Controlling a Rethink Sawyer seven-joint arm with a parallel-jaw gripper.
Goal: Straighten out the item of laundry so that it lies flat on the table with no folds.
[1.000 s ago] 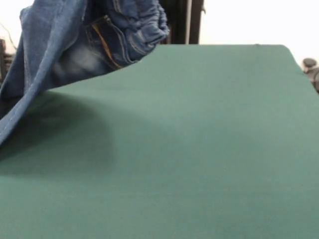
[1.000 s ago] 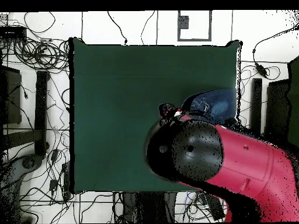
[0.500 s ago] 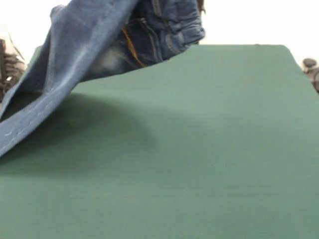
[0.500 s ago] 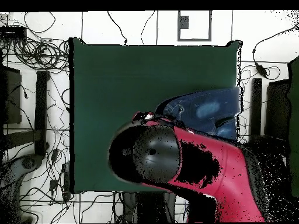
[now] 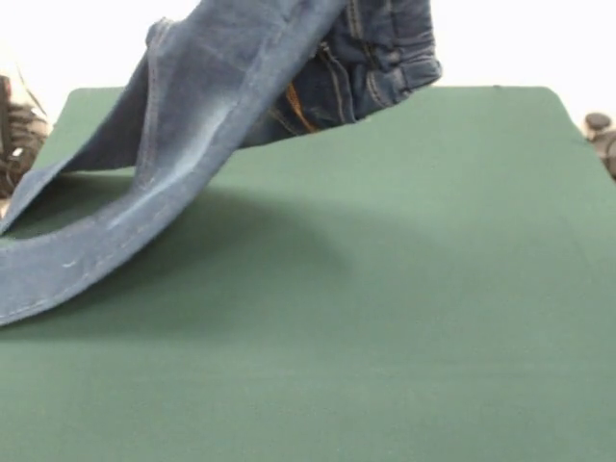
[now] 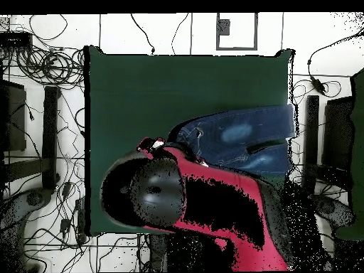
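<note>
Jeans lifted, legs trailing on table.

My arm (image 6: 213,213) holds the jeans (image 5: 221,106) waistband-high at 12 o'clock, presumably to let folds drop out; legs drag toward 9 across the table (image 5: 404,289). Gripper state: closed on the jeans.

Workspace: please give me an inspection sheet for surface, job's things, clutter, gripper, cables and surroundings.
Surface: green table, bare where the cloth does not lie.
Job's things: jeans lifted at the waistband end in the front view; a leg trails down to the table's edge. Not flat. Overhead view shows the jeans stretched toward the table's edge.
Clutter: nothing seen on the table.
Gripper: partly visible; the red and black arm covers most of it from above.
Cables: many loose cables on the floor around the table.
Surroundings: white floor, dark equipment beside the table.
</note>
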